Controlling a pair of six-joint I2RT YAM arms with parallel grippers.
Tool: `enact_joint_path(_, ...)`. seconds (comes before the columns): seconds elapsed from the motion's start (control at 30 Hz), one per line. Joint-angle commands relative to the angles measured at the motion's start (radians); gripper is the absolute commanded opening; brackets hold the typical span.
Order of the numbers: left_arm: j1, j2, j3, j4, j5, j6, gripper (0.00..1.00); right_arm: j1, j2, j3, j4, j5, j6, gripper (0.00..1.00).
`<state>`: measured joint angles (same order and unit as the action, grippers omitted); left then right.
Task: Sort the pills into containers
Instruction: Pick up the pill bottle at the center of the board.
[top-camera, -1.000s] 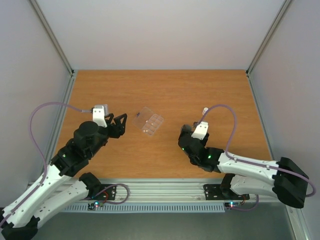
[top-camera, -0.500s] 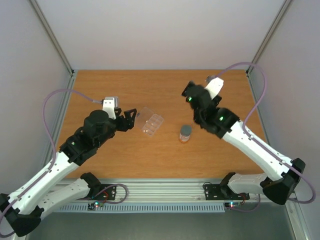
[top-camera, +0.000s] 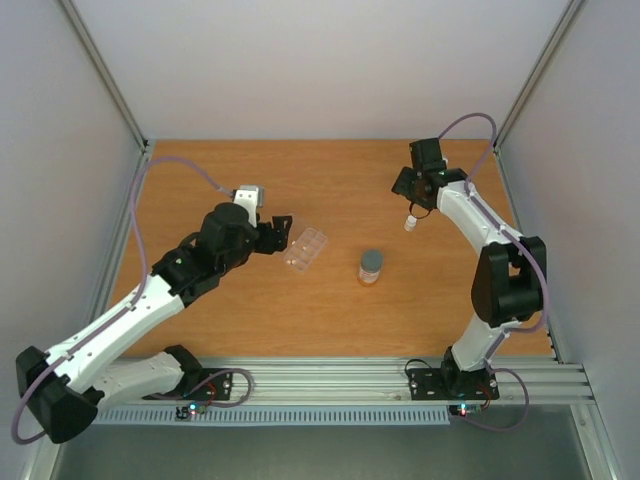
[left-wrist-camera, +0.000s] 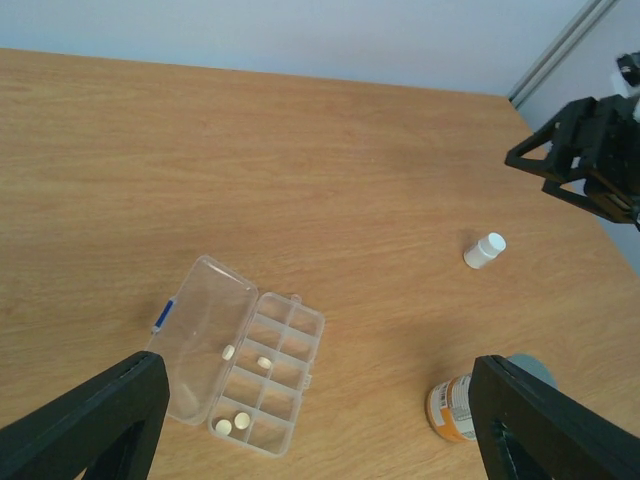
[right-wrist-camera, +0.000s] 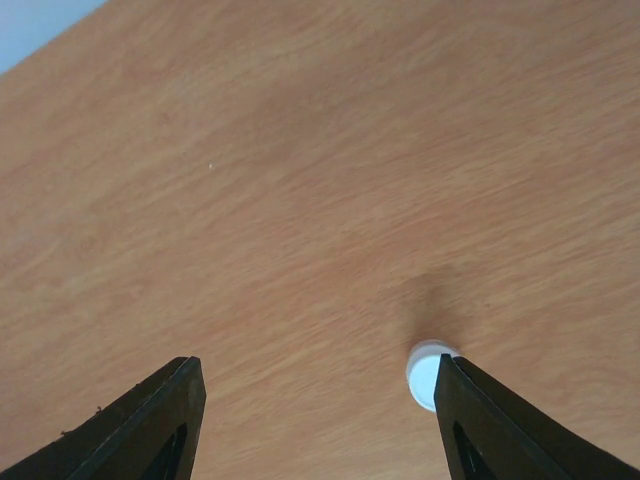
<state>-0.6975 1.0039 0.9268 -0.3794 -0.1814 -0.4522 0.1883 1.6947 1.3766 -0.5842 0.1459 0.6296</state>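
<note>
The clear pill box (left-wrist-camera: 270, 375) lies with its lid (left-wrist-camera: 200, 345) folded open to the left; in the top view the pill box (top-camera: 306, 248) sits left of the table's middle. Several small cream pills (left-wrist-camera: 264, 363) lie in its cells, two of them together in a near corner cell (left-wrist-camera: 232, 422) and one by the hinge (left-wrist-camera: 229, 352). My left gripper (top-camera: 283, 235) hovers just left of the box, open and empty (left-wrist-camera: 320, 440). My right gripper (top-camera: 415, 193) is at the back right, open (right-wrist-camera: 315, 430), above a small white bottle (right-wrist-camera: 428, 375) beside its right finger (right-wrist-camera: 520, 430).
An orange bottle with a grey cap (top-camera: 371, 266) stands upright right of the box; in the left wrist view the orange bottle (left-wrist-camera: 455, 405) is near my right finger. The white bottle (top-camera: 410, 222) stands farther back right. Metal frame rails border the table.
The right arm swung from just right of the table's middle toward the back, uncovering the orange bottle where it had been. The left gripper moved right, closer to the pill box.
</note>
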Motion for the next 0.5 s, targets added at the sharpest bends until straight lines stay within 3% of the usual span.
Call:
enact_joint_path(0.0,0.001,0.054,0.051,0.08,0.024,0.033,0.84,-0.021,0.054,0.069,-0.031,-0.067,-0.057,0.65)
enact_joint_path(0.47,0.003,0.094,0.044,0.119,0.015,0.032,0.84,-0.057,0.179,0.076,-0.106,-0.106,-0.094,0.64)
